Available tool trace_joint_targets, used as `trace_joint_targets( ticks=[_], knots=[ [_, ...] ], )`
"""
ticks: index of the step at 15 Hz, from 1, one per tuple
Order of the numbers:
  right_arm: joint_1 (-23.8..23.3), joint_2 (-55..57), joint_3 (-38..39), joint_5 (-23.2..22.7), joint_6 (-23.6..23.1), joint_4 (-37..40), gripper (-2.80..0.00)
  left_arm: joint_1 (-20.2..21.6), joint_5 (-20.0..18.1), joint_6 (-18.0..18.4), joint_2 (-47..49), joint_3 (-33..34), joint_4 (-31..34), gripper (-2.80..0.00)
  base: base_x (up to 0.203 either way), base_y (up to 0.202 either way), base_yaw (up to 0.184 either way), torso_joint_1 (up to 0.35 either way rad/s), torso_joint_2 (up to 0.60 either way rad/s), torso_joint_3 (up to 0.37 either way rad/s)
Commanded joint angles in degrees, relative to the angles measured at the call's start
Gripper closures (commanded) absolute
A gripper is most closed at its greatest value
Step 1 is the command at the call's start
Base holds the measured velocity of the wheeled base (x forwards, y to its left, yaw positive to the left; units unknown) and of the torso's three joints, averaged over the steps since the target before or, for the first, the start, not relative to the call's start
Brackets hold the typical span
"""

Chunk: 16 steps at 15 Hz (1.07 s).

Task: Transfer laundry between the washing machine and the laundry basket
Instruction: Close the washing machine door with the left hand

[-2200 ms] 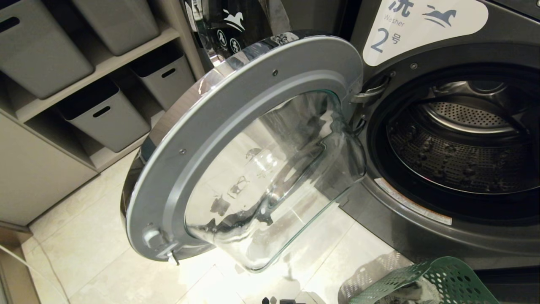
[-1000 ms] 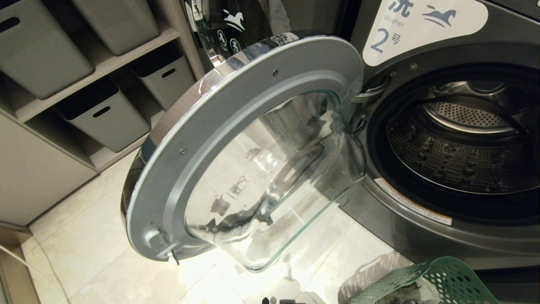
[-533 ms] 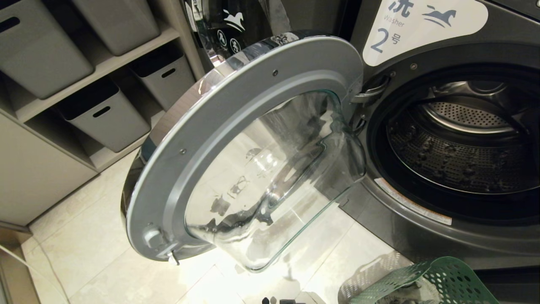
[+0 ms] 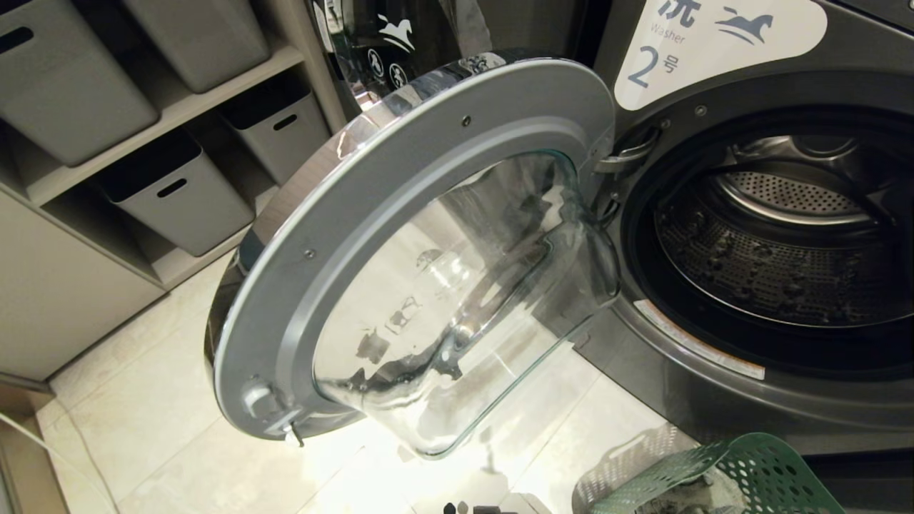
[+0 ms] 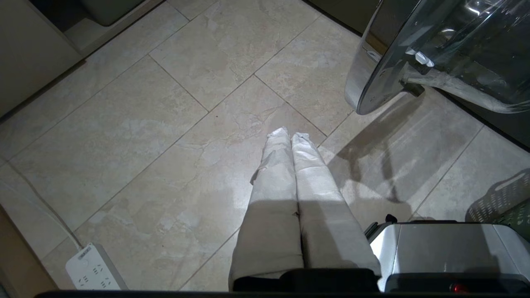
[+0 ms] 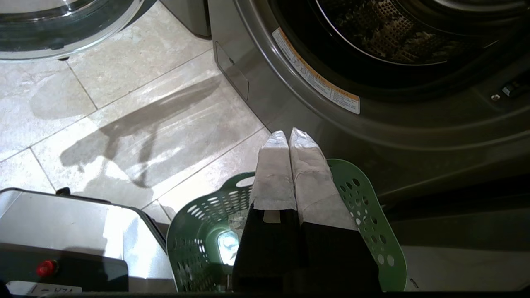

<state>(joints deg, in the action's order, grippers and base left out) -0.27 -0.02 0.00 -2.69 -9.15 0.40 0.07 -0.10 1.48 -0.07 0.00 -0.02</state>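
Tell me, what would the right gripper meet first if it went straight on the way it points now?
Probably the laundry basket under the shut right gripper, though depth is unclear.

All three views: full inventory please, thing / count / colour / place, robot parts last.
washing machines: 2, dark grey, right and behind open door, right drum looks empty
door: 1, chrome rim and glass, swung open left
laundry basket: 1, green, floor below machine front
laundry: grey scrap, in basket
storage bins: 4, grey, shelves left
power strip: 1, white, floor
left gripper: shut, over tiles
right gripper: shut, above basket
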Motion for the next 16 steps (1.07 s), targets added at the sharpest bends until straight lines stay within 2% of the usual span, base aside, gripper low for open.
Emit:
trace_joint_targets(
  ticks=[1,9,16],
  knots=[
    [0.0,0.11,0.0,-0.12,-0.08,0.04,0.0,0.01,0.01,0.02,0.07,0.09,-0.06,0.0,-0.093,0.0,-0.001,0.012,0.0,0.002],
    [0.0,0.11,0.0,-0.12,0.01,0.04,0.0,0.01,0.01,0.11,0.07,0.09,-0.07,0.0,-0.19,0.0,0.002,-0.001,0.0,0.002],
    [0.0,0.11,0.0,-0.12,-0.08,0.04,0.0,0.01,-0.08,0.11,0.07,0.09,-0.07,0.0,-0.014,0.0,0.001,0.0,0.0,0.001]
  ],
)
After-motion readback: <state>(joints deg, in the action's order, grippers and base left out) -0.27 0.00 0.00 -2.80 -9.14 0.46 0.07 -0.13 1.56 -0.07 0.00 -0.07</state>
